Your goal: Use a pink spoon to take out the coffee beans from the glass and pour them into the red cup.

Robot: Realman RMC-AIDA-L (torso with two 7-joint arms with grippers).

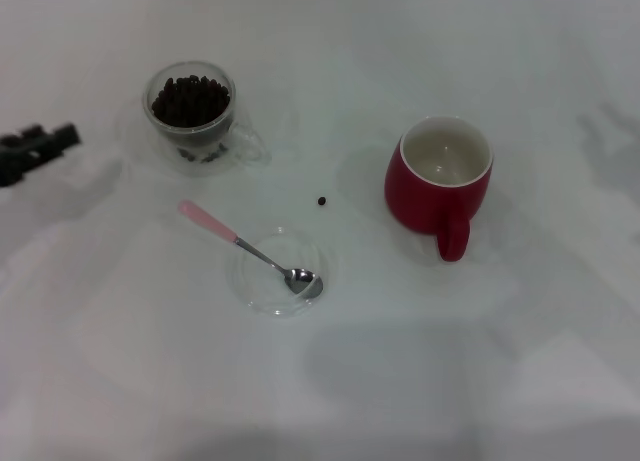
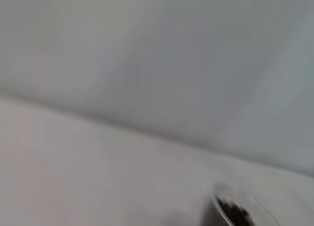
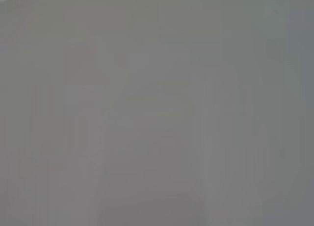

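One stray bean (image 1: 322, 200) already loose on the worktop (image 1: 520, 361) between glass (image 1: 192, 114) and red cup (image 1: 440, 176); more likely spilled if pink spoon (image 1: 250, 248), bowl resting in clear dish (image 1: 283, 272), tipped mid-carry. Left gripper (image 1: 36, 149) in motion at far left, fingers impossible to judge; right gripper unseen. Head view alone showed spoon and cup; left wrist caught only coffee beans (image 2: 234, 212) at glass rim, right wrist nothing.

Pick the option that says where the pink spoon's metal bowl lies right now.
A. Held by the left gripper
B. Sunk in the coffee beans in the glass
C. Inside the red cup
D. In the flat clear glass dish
D: the pink spoon rests with its bowl in the flat clear dish, handle pointing toward the glass, untouched by either gripper.
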